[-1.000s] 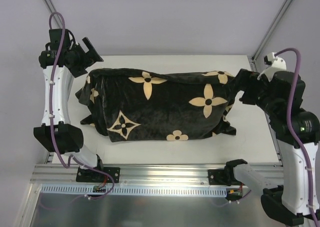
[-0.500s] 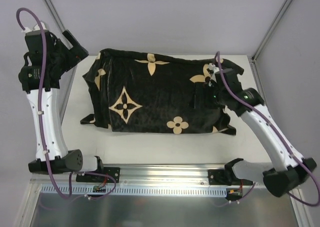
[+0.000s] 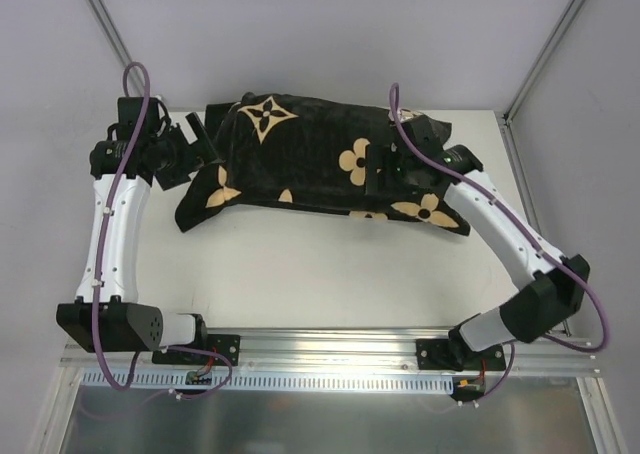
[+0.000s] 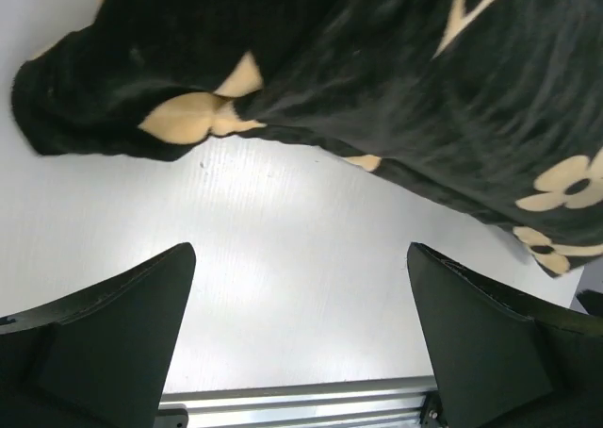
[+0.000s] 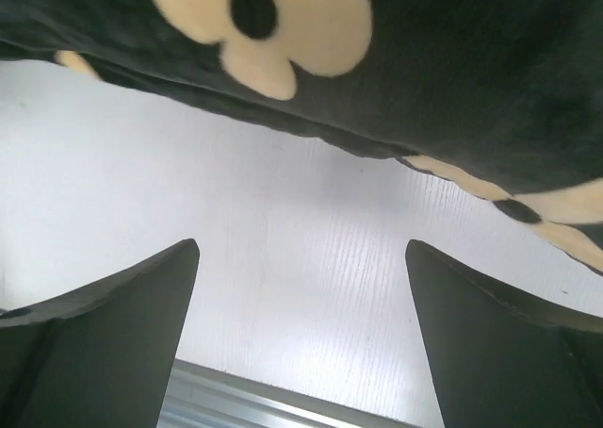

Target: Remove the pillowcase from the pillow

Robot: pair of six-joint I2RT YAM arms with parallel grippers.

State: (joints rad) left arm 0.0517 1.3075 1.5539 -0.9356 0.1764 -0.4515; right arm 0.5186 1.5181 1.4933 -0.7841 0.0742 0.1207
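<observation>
The pillowcase (image 3: 320,154), black velvety fabric with tan flower and star motifs, lies bunched along the back of the white table (image 3: 300,274). The pillow is hidden; no white cushion shows. My left gripper (image 3: 197,144) stands open beside the pillowcase's left end. In the left wrist view the gripper (image 4: 301,249) has only bare table between its fingers, with the fabric (image 4: 358,60) beyond them. My right gripper (image 3: 382,174) hovers over the right half of the pillowcase. It is open too (image 5: 301,246), with the fabric (image 5: 424,60) above its fingers and nothing held.
An aluminium rail (image 3: 330,349) carrying both arm bases runs along the table's near edge. Slanted frame posts (image 3: 105,24) rise at the back corners. The right arm's links arc over the table's right side (image 3: 520,244).
The pillowcase has rolled toward the back, and its star motif now faces up at the far left. The left gripper moved across to its left end. The right gripper shifted well left and came down.
</observation>
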